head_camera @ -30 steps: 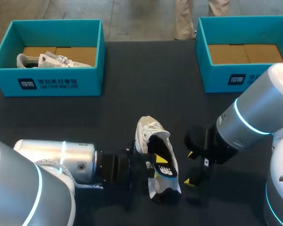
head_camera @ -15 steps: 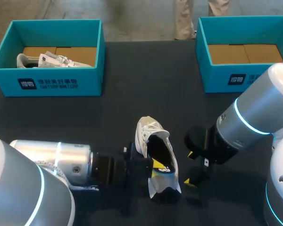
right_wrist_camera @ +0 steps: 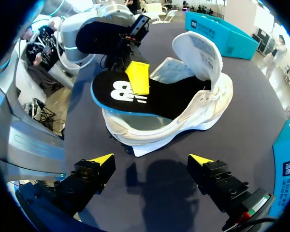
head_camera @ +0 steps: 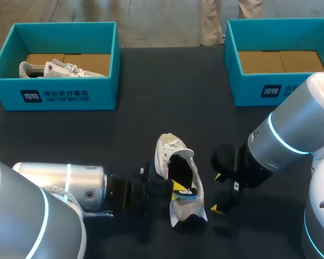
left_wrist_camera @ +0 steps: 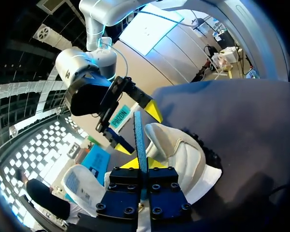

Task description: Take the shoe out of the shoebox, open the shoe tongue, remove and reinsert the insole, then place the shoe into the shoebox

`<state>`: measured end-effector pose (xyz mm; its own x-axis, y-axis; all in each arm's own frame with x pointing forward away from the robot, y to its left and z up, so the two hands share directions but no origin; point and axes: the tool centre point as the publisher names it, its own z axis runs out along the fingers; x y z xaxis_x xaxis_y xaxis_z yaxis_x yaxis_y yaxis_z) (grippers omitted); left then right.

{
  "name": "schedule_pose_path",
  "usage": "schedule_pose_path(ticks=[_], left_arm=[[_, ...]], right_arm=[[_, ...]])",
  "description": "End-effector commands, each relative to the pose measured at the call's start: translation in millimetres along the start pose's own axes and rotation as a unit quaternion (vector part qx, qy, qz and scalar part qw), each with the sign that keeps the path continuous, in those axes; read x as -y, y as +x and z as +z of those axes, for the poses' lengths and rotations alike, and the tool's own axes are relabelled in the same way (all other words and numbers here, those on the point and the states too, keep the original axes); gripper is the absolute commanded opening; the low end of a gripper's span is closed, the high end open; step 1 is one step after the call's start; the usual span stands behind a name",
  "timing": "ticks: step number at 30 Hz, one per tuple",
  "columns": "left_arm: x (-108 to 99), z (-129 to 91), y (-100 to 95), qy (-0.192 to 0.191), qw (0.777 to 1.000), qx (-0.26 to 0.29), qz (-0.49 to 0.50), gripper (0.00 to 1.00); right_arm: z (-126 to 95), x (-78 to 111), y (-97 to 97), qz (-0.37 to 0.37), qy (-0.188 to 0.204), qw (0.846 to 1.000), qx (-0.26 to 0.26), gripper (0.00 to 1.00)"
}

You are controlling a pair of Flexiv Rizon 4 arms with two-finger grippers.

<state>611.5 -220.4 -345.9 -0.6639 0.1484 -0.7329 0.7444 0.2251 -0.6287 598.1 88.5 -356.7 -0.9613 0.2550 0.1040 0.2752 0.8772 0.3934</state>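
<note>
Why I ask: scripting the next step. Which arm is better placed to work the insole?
Left: the left tool is shut on the insole; the right tool hangs open beside the shoe, holding nothing.

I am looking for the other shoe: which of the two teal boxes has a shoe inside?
The left box: a white shoe lies in it. The right box shows only its brown cardboard floor.

Our white shoe (head_camera: 170, 151) stood upright on the dark counter (head_camera: 151, 108), its tongue (right_wrist_camera: 199, 48) folded up and back. The black insole (right_wrist_camera: 150, 99), blue-edged, lay partly inside, one end raised over the heel and pinched in our left gripper (left_wrist_camera: 142, 163). Far back, the teal left shoebox (head_camera: 59, 97) held a second shoe (head_camera: 54, 69). The teal right shoebox (head_camera: 270, 89) showed a cardboard floor.
</note>
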Motion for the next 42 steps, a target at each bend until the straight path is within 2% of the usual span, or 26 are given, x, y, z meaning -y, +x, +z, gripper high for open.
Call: schedule_pose_path(ticks=[1, 7, 8, 9, 12, 15, 24, 25, 28, 34, 42], left_arm=[[-7, 6, -3.2, -0.007, 1.000, -0.007, -0.002, 0.00], [-9, 5, -6.6, -0.018, 1.000, -0.003, 0.002, 0.00], [-8, 4, -6.9, -0.015, 1.000, -0.001, 0.000, 0.05], [-5, 3, -7.0, -0.012, 1.000, -0.001, 0.000, 0.20], [3, 2, -6.1, 0.002, 1.000, -0.002, -0.003, 0.28], [12, 1, -4.4, 0.013, 1.000, -0.004, -0.001, 0.29], [26, -3, -1.3, 0.030, 1.000, -0.005, 0.008, 0.25], [26, -3, -1.2, 0.031, 0.999, -0.005, 0.008, 0.23], [25, -3, -2.0, 0.027, 1.000, -0.006, 0.015, 0.00], [17, 1, -0.7, 0.006, 0.999, -0.006, 0.041, 0.00], [-7, 7, -2.2, -0.025, 0.999, -0.009, 0.033, 0.00]], right_arm=[[0, -0.3, 1.4, 0.001, 0.001, 1.000, 0.002, 1.00], [0, -0.3, 1.4, 0.001, 0.001, 1.000, 0.002, 1.00], [0, -0.3, 1.4, 0.001, 0.001, 1.000, 0.002, 1.00], [0, -0.3, 1.4, 0.001, 0.001, 1.000, 0.002, 1.00], [0, -0.3, 1.4, 0.001, 0.001, 1.000, 0.002, 1.00], [0, -0.3, 1.4, 0.001, 0.001, 1.000, 0.002, 1.00], [0, -0.3, 1.4, 0.001, 0.001, 1.000, 0.002, 1.00], [0, -0.3, 1.4, 0.001, 0.001, 1.000, 0.002, 1.00], [0, -0.3, 1.4, 0.001, 0.001, 1.000, 0.002, 1.00], [0, -0.3, 1.4, 0.001, 0.001, 1.000, 0.002, 1.00], [0, -0.3, 1.4, 0.001, 0.001, 1.000, 0.002, 1.00]])
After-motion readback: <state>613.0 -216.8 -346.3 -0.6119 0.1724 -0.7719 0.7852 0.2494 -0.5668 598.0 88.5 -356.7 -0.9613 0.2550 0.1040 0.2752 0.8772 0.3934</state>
